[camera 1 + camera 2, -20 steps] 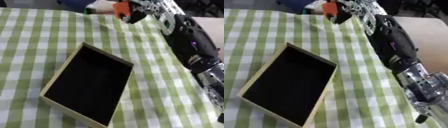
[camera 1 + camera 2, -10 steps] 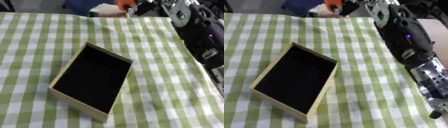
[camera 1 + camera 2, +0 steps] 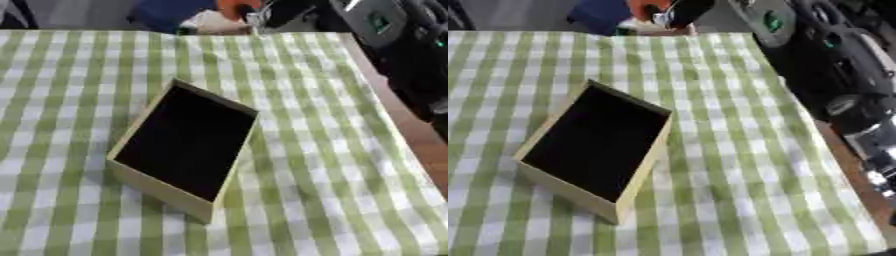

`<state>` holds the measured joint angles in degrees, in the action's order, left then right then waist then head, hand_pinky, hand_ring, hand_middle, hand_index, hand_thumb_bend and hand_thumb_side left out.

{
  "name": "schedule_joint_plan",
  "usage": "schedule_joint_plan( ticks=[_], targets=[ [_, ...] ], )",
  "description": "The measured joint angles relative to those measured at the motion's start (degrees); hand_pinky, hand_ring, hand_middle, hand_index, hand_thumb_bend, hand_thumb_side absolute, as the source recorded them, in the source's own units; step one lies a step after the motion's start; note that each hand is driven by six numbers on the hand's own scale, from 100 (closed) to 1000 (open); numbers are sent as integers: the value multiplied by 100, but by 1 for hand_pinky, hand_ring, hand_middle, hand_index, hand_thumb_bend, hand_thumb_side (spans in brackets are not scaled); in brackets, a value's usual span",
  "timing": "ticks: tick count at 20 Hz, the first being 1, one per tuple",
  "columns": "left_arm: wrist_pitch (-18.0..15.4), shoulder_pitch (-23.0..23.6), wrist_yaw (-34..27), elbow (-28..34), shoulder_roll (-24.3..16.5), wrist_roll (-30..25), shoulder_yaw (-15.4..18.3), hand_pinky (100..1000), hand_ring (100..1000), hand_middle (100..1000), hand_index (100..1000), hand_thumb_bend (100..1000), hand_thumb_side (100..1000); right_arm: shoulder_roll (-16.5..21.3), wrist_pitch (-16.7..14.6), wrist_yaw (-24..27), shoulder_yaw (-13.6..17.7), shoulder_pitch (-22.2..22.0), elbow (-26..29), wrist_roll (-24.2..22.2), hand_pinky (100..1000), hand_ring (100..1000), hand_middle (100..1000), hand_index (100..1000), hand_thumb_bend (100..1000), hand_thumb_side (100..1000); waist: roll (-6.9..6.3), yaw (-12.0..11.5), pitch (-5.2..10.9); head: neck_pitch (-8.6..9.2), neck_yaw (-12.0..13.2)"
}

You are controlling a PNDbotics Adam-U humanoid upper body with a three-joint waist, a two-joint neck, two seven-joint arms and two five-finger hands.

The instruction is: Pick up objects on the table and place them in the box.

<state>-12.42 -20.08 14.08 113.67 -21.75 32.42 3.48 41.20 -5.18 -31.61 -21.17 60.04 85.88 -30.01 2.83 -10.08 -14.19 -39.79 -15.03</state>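
Observation:
An open cardboard box (image 3: 188,145) with a black inside lies askew in the middle of the green-checked cloth (image 3: 332,165). My right arm (image 3: 833,65) comes in from the right and reaches up to the far edge. There my right hand (image 3: 682,10) hangs above the cloth, its fingers curled on a small orange thing (image 3: 642,7) that is partly cut off by the top of the view. The hand is far behind the box and well apart from it. I see no other loose object on the cloth. My left hand shows in no view.
Bare brown table (image 3: 422,145) runs along the cloth's right side, under my arm. Blue and pale shapes (image 3: 185,19) sit beyond the far edge of the table.
The camera has tilted, so the whole picture has shifted. My right hand with the orange thing has risen towards the top edge, above the far end of the table. The box has stayed put.

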Motion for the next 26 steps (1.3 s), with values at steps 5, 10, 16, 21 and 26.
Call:
schedule_joint_plan(
  ticks=[5,10,16,21,26],
  targets=[
    [4,0,-1,0,-57,26,24,758,716,751,765,449,589,-81,319,180,-34,-274,1161,-152,591,581,380,478,100,335,-10,81,69,-141,96],
    [12,103,25,0,-101,104,85,757,715,751,763,446,591,-462,522,136,31,-595,2038,-209,575,575,381,481,100,343,-28,194,78,-177,200],
    [61,274,153,0,-105,273,209,757,711,750,760,440,597,-1079,566,-307,158,-1099,2671,-93,557,574,383,483,100,329,-62,265,-18,-170,287],
    [97,347,240,0,-99,353,240,756,708,750,758,434,602,-1466,396,-797,138,-1489,2754,146,536,568,385,488,100,364,-102,254,-153,-143,371],
    [111,354,265,0,-81,374,241,756,706,750,755,430,607,-1576,355,-991,53,-1847,2755,221,526,564,385,488,100,393,-113,224,-243,-107,385]
  ],
)
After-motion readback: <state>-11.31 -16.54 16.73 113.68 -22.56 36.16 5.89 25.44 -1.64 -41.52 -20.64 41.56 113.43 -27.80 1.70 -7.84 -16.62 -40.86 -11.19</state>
